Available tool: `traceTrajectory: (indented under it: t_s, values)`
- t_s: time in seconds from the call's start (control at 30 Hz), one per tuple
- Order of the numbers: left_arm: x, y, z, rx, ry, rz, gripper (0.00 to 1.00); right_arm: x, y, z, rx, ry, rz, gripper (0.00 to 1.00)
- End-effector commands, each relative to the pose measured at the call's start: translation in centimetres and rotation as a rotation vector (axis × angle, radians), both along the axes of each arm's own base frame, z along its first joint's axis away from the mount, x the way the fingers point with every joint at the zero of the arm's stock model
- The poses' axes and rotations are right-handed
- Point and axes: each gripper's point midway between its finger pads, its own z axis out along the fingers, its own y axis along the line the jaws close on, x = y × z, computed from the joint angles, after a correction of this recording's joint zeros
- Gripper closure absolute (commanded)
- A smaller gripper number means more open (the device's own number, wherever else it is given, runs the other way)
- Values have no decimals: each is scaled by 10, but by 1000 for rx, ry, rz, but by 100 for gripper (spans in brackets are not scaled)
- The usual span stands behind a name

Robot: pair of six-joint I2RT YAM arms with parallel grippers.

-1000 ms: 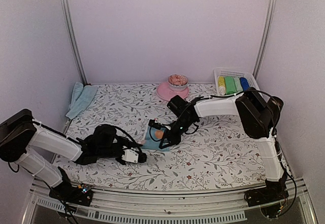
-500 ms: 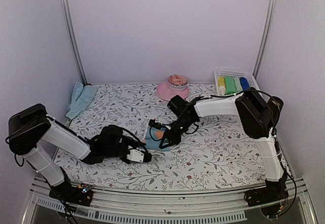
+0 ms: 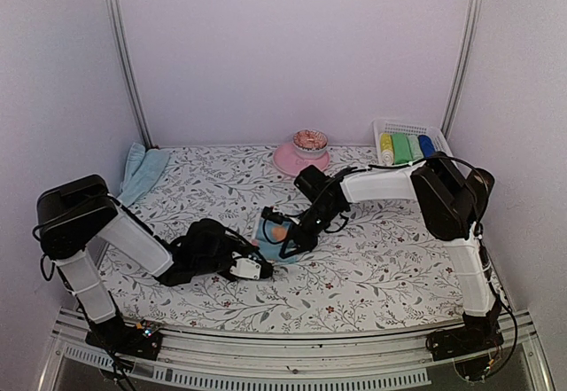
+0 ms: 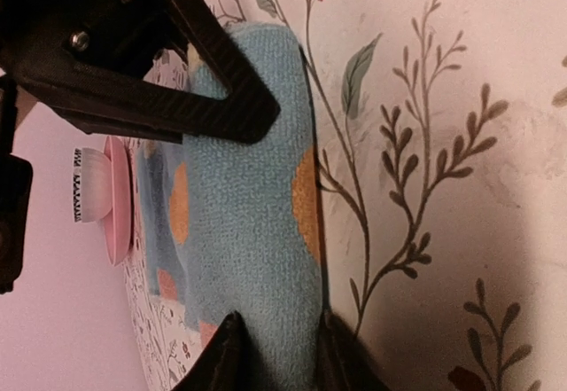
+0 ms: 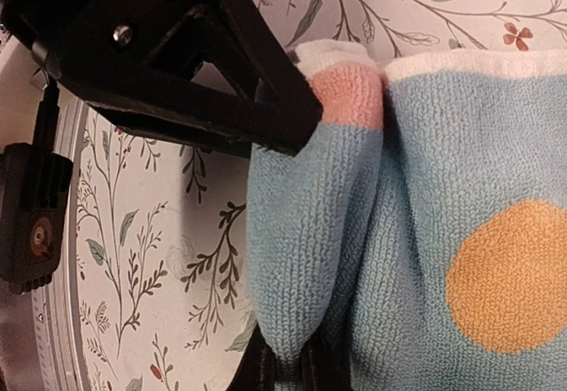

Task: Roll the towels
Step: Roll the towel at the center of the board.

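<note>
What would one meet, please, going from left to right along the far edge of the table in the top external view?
pale blue towels → pink plate → white basket

No legible text, label, brand, number or sign is found in any view. Dark ticks are noted along the rim of the small bowl (image 4: pixel 89 191) on the pink plate (image 4: pixel 119 203), too blurred to be read. The towel (image 5: pixel 425 125) is marked with orange and pink dots only. The surface (image 3: pixel 381 258) is printed with twigs and leaves.
</note>
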Motion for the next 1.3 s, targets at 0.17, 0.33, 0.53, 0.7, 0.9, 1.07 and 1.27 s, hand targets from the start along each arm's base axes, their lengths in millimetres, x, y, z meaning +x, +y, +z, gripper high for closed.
traceTrajectory:
  t_s: [0.17, 0.33, 0.53, 0.7, 0.9, 1.07, 1.27]
  values:
    - [-6, 19, -39, 157, 55, 29, 100, 9, -13, -12, -61, 10, -24, 88]
    - [-10, 16, -40, 162, 132, 41, 100, 19, -12, 14, -31, -81, -37, 65]
    - [-23, 7, -30, 136, 347, 55, 100, 27, -34, 62, 10, -330, -105, 49]
    - [-24, 1, -17, 97, 549, 78, 100, 15, -49, 85, 90, -575, -102, 41]
    - [-26, -4, -5, 60, 788, 99, 100, -18, -40, 77, 147, -767, 3, 39]
    - [-28, -3, -1, 71, 938, 113, 100, -31, -30, 67, 178, -888, 66, 39]
    - [-22, -1, -3, 77, 1030, 134, 100, -21, -18, 52, 117, -993, 86, 40]
